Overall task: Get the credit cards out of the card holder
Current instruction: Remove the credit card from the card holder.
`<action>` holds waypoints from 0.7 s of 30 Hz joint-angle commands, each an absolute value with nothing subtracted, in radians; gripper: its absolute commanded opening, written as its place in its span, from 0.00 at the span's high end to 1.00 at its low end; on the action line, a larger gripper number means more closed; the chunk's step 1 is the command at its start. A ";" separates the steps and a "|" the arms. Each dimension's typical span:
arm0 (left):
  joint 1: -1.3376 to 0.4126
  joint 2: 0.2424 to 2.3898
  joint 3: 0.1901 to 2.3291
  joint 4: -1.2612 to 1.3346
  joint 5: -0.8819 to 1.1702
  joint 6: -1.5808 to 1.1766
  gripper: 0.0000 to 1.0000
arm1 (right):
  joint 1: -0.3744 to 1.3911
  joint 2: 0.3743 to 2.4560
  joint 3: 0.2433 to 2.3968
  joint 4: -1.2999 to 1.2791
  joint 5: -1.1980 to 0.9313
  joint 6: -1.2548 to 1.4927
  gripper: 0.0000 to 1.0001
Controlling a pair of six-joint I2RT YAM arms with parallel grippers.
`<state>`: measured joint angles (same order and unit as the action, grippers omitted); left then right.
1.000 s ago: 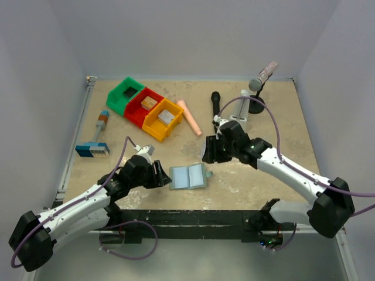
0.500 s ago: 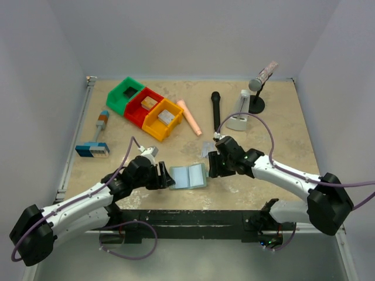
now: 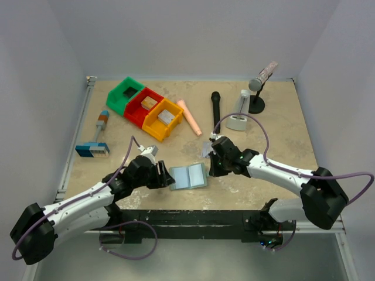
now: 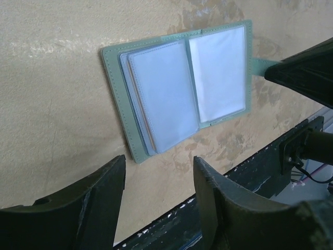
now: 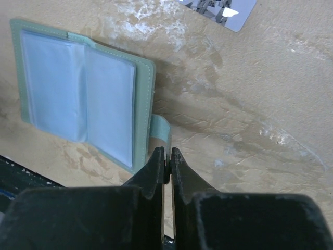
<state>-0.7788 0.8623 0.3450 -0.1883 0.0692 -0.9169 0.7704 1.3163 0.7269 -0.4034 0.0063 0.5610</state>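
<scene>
Card holder [image 3: 188, 175] lies open; right end effector [image 5: 166, 154] is clenched on its 3 o'clock strap [image 5: 160, 127], likely pinning it, left end effector [image 4: 158, 165] released at 9 o'clock.

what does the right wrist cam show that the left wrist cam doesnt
Only the right wrist view shows the silvery printed card lying on the table beyond the holder, cut off by the frame's top edge, and the right gripper with its fingers pressed together. Only the left wrist view shows the left gripper, open, near the holder. Both show the card holder lying open, clear pockets up.
</scene>
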 commanded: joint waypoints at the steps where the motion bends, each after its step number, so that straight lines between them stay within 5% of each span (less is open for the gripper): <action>1: -0.782 0.900 0.364 -0.144 0.049 -0.917 0.41 | 0.801 1.267 0.692 -0.354 -0.020 0.584 1.00; 21: -0.790 1.026 0.419 -0.083 0.063 -0.893 0.42 | 0.864 1.285 0.633 -0.311 -0.002 0.661 1.00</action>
<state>-0.7822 1.0138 0.3855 -0.1215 0.0700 -0.9127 0.8585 1.2762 0.6243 -0.3267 -0.0174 0.6479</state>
